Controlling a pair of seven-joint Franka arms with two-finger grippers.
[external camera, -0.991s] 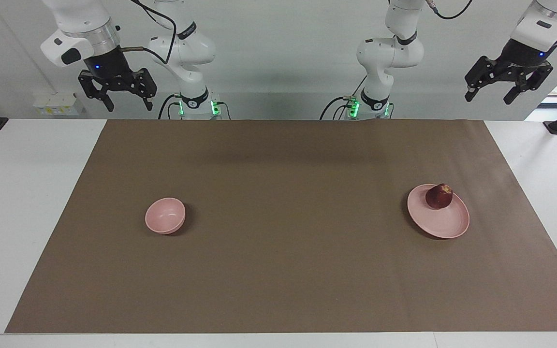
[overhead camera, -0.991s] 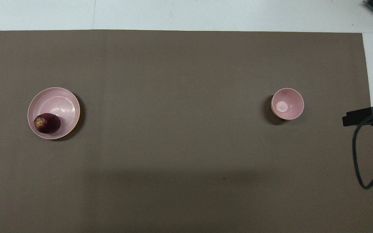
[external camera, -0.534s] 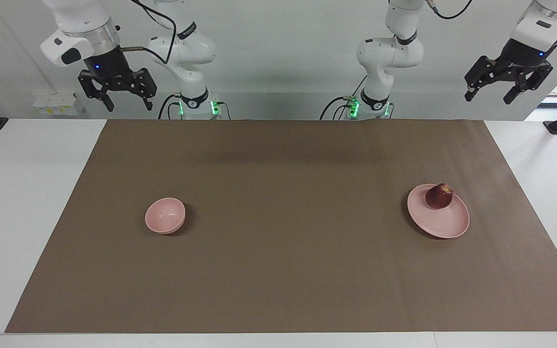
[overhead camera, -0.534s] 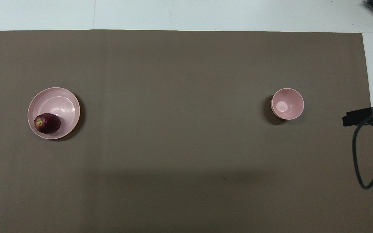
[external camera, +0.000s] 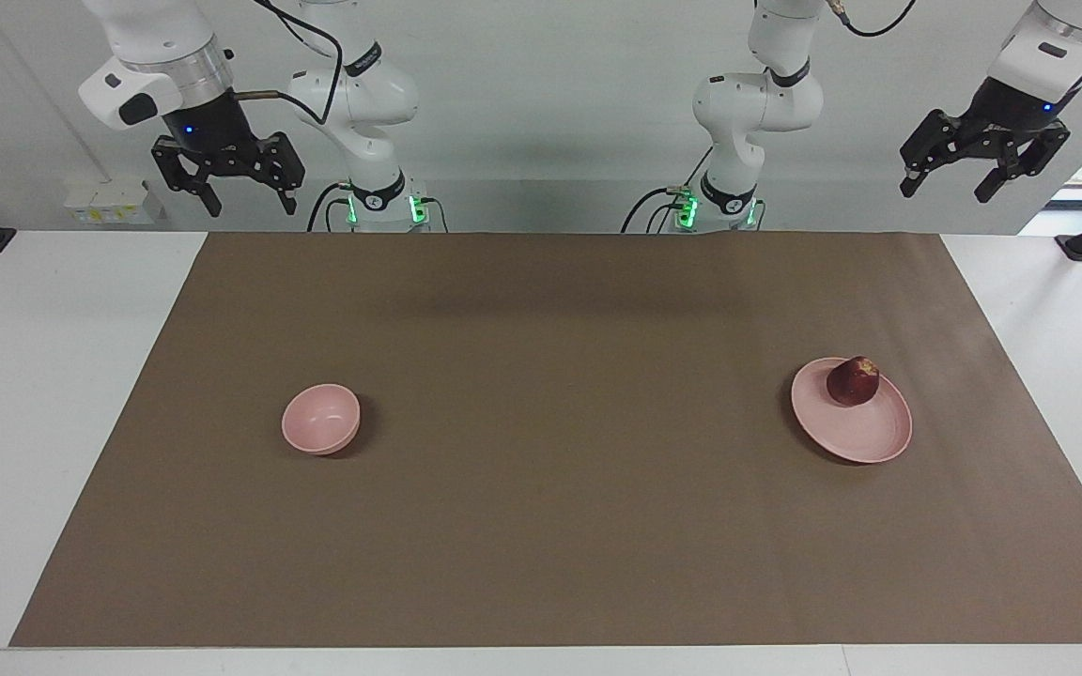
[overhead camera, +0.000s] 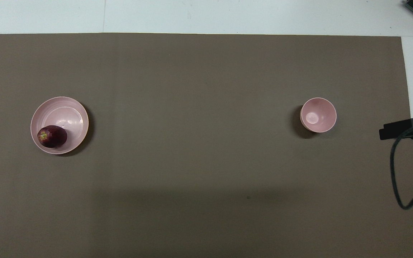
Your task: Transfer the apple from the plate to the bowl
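The dark red apple [external camera: 854,381] [overhead camera: 52,136] lies on the pale pink plate [external camera: 860,432] [overhead camera: 68,118], on the part of it nearest the robots, toward the left arm's end of the table. The small pink bowl [external camera: 320,419] [overhead camera: 318,115] stands empty toward the right arm's end. My left gripper [external camera: 981,184] hangs open and empty high up by the left arm's end of the table. My right gripper [external camera: 228,200] hangs open and empty high up by the right arm's end.
A brown mat [external camera: 541,469] covers most of the white table [external camera: 53,376]. A black cable and bracket [overhead camera: 403,132] show at the edge of the overhead view by the right arm's end.
My left gripper has barely moved. The apple, plate, bowl and right gripper have not moved.
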